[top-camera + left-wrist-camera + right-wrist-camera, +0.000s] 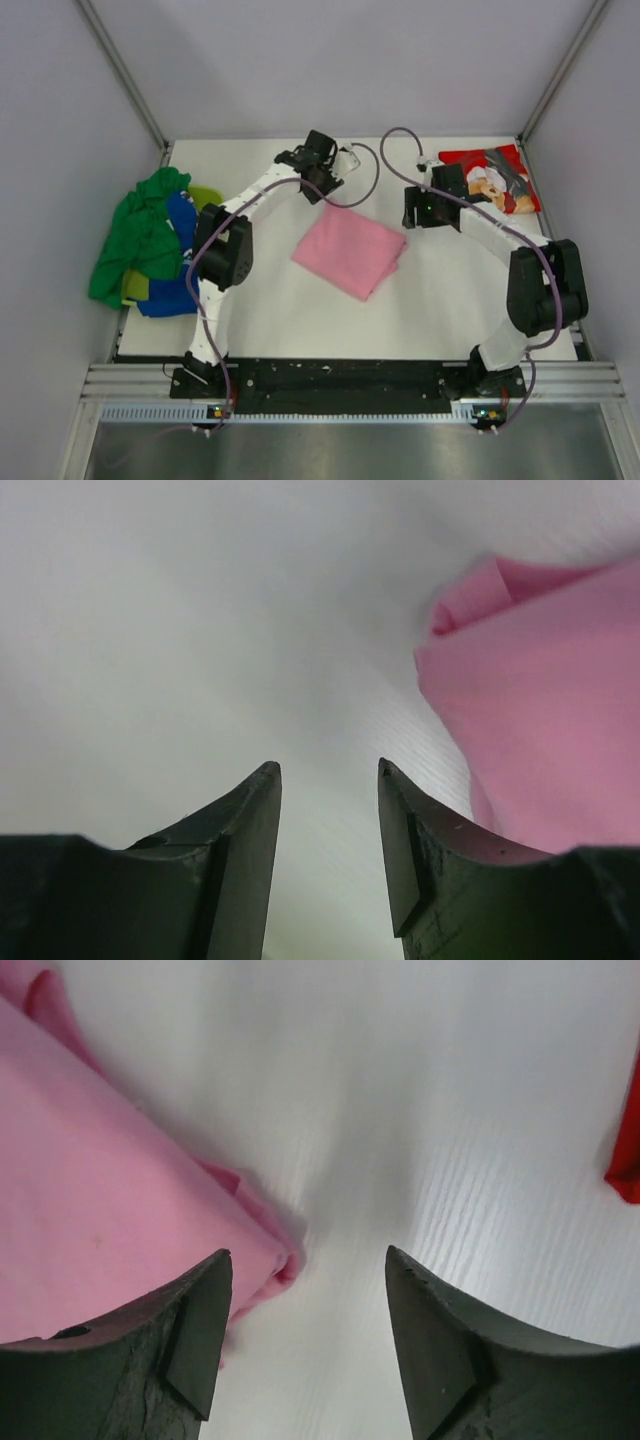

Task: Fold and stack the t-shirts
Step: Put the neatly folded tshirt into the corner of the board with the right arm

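The flat white table point(300, 310) filled the middle of the scene. The two black-and-white arms rose from its near edge. The left arm point(225, 250) bent at its elbow and reached to the far middle of the table. The right arm point(545, 285) bent on the right side and reached in toward the far centre.

At the table's left edge lay a loose, unfolded heap. A crumpled green cloth t-shirt point(140, 235) lay on top. A blue cloth t-shirt point(165, 298) showed under it on the near side. A yellow-green cloth t-shirt point(207, 194) peeked out at the far right of the heap.

A plain pink cloth t-shirt point(350, 250), folded into a flat, roughly square pad, lay alone at the table's centre, turned cornerwise. It was well apart from the heap. A red cloth t-shirt point(495, 178) with a teddy-bear chef print lay folded in the far right corner, apart from the pink one.

The left gripper point(328, 770) hung over bare table just beyond the far left corner of the pink shirt. Its dark fingers were parted, with nothing between them. The right gripper point(308, 1255) hung near the pink shirt's far right corner. Its fingers were spread wider and were likewise released, with only white table in the gap. In the right wrist view the pink corner lay just beside one finger; whether they touched could not be told.
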Controlling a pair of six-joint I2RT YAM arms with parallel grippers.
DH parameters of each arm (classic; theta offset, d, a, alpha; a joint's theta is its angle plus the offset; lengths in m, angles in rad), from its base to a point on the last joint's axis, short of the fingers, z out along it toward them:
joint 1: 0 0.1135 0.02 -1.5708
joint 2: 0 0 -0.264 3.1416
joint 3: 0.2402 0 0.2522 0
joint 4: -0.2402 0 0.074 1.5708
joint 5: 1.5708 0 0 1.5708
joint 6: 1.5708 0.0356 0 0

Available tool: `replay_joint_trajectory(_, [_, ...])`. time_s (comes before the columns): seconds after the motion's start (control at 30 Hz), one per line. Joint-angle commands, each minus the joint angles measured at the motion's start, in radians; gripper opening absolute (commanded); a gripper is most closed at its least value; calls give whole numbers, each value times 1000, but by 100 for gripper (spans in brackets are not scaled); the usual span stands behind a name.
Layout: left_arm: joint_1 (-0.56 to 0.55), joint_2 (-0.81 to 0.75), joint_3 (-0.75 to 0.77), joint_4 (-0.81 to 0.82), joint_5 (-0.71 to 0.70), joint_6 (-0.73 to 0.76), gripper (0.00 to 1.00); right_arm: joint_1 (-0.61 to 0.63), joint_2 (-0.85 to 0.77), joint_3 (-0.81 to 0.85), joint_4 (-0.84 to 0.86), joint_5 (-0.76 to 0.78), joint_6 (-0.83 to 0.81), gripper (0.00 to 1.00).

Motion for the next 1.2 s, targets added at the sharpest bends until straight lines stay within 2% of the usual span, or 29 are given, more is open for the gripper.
replay_joint_trajectory(0.0, [7,-232,-219,48,68,-31,48,0,-133,-93,-7,-147,342,65])
replay_joint_trajectory(0.1, [20,-284,-310,29,146,-59,47,0,-159,-204,48,-218,516,68])
replay_joint_trajectory(0.13, [27,-295,-328,20,163,-75,48,0,-171,-250,93,-242,562,75])
replay_joint_trajectory(0.17, [36,-297,-344,8,184,-85,47,6,-179,-287,143,-258,606,77])
replay_joint_trajectory(0.27, [51,-280,-376,-44,237,-115,43,23,-161,-357,260,-279,674,77])
replay_joint_trajectory(0.43, [67,-229,-419,-71,295,-141,40,26,-20,-407,475,-422,771,76])
replay_joint_trajectory(0.6, [73,-191,-418,-72,298,-151,38,26,92,-389,621,-476,835,72])
replay_joint_trajectory(0.67, [79,-182,-414,-80,300,-151,36,26,116,-366,644,-485,838,60])
replay_joint_trajectory(0.77, [100,-185,-416,-81,309,-155,35,15,125,-331,645,-485,834,25])
replay_joint_trajectory(0.87, [135,-208,-408,-81,314,-160,35,2,131,-285,619,-490,812,0])
replay_joint_trajectory(1.0, [171,-263,-398,-86,275,-143,37,-17,128,-179,500,-496,710,0])
replay_joint_trajectory(1.17, [237,-329,-398,-98,221,-109,39,-35,169,72,137,-482,383,0])
